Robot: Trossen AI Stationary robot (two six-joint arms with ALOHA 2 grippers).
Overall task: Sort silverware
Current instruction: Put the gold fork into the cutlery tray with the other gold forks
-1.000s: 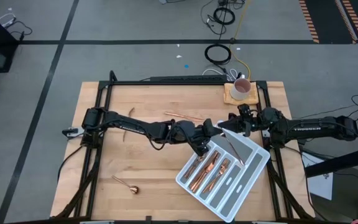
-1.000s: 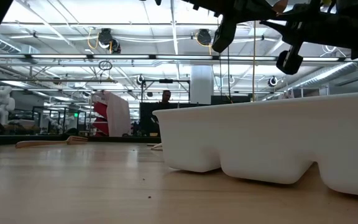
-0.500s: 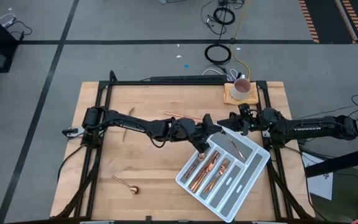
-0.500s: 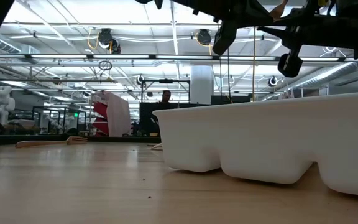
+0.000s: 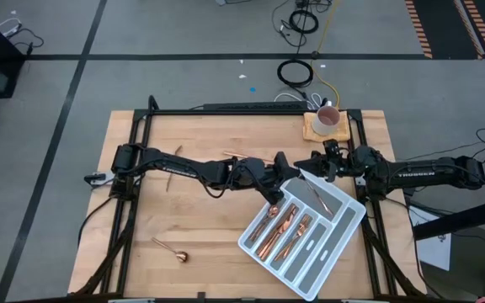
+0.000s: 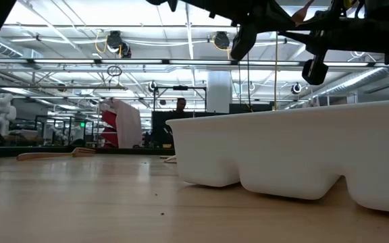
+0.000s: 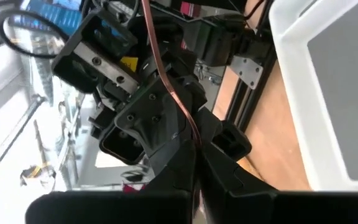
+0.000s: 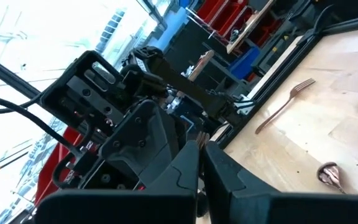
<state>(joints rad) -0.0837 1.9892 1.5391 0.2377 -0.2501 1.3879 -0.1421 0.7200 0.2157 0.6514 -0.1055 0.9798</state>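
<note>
- The left gripper (image 5: 283,164) is held above the middle of the tabletop, just off the far left corner of the grey tray (image 5: 341,238)
- In the left wrist view its fingers (image 7: 166,163) are seen pinched on 1 thin copper piece (image 7: 166,74), which rises from between the tips; it is a fork
- The right gripper (image 5: 311,172) is held just beside the left one, tip to tip with it, above the tray's far corner
- Its fingers (image 8: 180,171) are pressed together, and a copper fork's tines are seen between their tips
- The tray is set askew toward the near right corner of the tabletop
- A batch of copper silverware (image 5: 280,227) is laid in the tray's long compartments at the end toward the table's middle
- The held copper piece (image 5: 318,199) hangs over the tray's compartment nearest the right gripper
- 1 copper spoon (image 5: 173,251) is left on the bare wood toward the near left corner, well apart from the tray
- 1 copper fork (image 8: 286,104) is laid on the wood between the middle and the far edge
- A white mug (image 5: 327,119) is stood on a wooden coaster (image 5: 312,129) at the far right corner
</note>
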